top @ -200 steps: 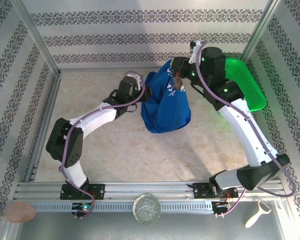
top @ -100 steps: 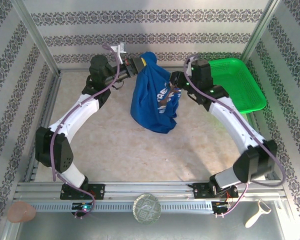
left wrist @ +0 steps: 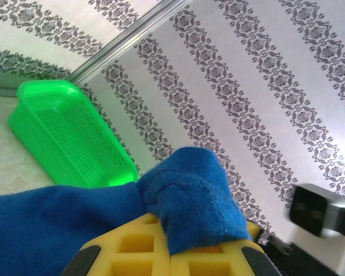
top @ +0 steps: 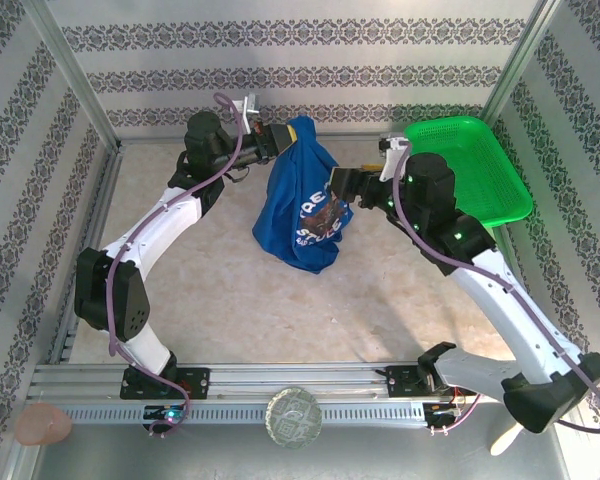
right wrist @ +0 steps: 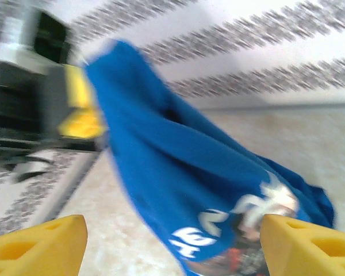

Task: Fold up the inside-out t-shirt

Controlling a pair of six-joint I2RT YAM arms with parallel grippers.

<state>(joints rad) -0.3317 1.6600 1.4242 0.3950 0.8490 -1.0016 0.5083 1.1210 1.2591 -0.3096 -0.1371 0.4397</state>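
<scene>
Two grippers at the inside-out t-shirt: left gripper pinching its raised top fold near the back wall, right gripper spread wide beside the cloth.

Hanging t-shirt mid-table; bare table nearer

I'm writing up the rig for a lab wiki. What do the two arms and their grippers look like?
The left arm and right arm have white links with black joints and a purple cable along each. Green lights glow on the right arm. The left gripper and right gripper have blocky yellow fingers with recessed pockets.
</scene>
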